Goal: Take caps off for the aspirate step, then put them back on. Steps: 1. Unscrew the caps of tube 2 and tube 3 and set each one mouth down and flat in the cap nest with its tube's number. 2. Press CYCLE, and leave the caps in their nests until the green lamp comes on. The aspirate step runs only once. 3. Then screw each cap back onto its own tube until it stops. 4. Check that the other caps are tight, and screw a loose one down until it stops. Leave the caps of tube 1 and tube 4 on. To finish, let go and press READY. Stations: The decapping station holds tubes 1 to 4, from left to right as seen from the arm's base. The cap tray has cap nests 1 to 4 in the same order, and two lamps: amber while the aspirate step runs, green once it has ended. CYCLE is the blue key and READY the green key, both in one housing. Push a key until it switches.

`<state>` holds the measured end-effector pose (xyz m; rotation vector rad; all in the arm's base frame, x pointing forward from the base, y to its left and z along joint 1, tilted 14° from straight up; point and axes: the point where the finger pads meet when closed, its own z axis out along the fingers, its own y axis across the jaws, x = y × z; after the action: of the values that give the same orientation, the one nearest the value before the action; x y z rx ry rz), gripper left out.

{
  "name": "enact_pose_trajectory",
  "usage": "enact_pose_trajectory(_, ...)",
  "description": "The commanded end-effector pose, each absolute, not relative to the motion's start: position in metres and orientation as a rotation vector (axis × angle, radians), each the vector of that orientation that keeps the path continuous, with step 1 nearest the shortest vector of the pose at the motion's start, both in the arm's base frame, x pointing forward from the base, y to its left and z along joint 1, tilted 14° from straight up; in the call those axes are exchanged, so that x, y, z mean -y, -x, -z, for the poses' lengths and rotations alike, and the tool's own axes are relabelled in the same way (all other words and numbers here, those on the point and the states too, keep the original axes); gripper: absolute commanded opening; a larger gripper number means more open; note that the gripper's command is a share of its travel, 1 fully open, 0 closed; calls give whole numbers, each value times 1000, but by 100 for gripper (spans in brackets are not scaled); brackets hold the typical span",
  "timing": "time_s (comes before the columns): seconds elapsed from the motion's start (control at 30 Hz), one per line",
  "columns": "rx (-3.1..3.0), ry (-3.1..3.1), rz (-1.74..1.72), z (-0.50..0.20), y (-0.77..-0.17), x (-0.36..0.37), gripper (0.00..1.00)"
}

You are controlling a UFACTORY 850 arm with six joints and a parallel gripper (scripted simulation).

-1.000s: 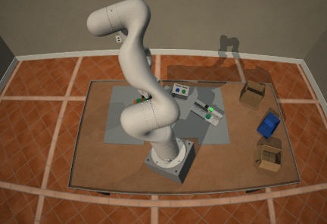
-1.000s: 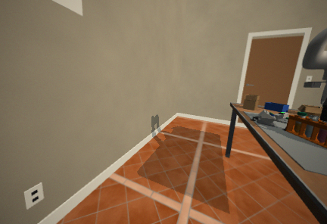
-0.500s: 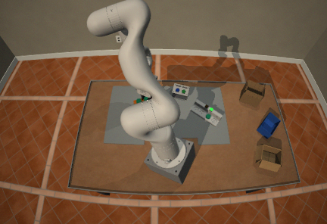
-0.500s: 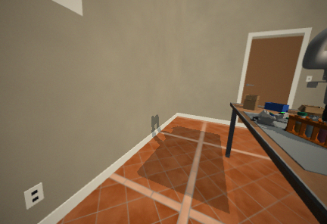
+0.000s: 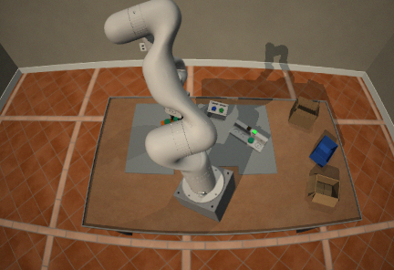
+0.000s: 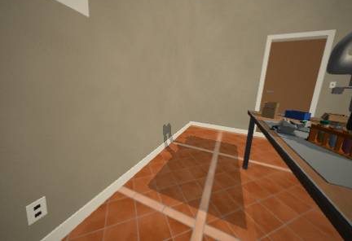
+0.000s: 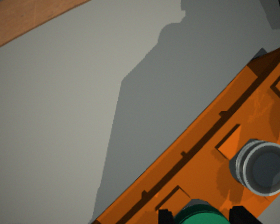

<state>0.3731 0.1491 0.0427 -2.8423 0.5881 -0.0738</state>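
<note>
My gripper (image 7: 204, 215) (image 5: 172, 118) is shut on a green cap (image 7: 203, 219) at the orange decapping station (image 7: 201, 170) (image 6: 312, 133), where the cap sits over tube 2. Beside it, tube 3 (image 7: 267, 167) stands open, without a cap. Another green cap (image 5: 251, 140) lies in nest 3 of the cap tray (image 5: 261, 137); the other nests look empty. The green lamp (image 5: 254, 131) is lit. The blue key (image 5: 213, 109) and the green key (image 5: 222, 110) sit in one housing. The wrist view cuts off the lower part of the held cap, and the arm hides part of the station.
The housing (image 5: 218, 116) stands at the back of the grey mat (image 5: 150, 152), between the station and the cap tray. At the right side of the table are two cardboard boxes (image 5: 303, 115) (image 5: 326, 196) and a blue bin (image 5: 323, 152).
</note>
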Motion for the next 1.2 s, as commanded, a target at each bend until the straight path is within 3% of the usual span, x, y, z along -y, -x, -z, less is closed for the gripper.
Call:
enact_pose_trajectory(0.0, -728, 2805, 63, -43, -374, -150, 0)
enact_pose_trajectory(0.43, -1585, 2425, -53, -43, -374, -150, 0)
enact_pose_trajectory(1.17, -2445, 1607, -192, -42, -374, -150, 0)
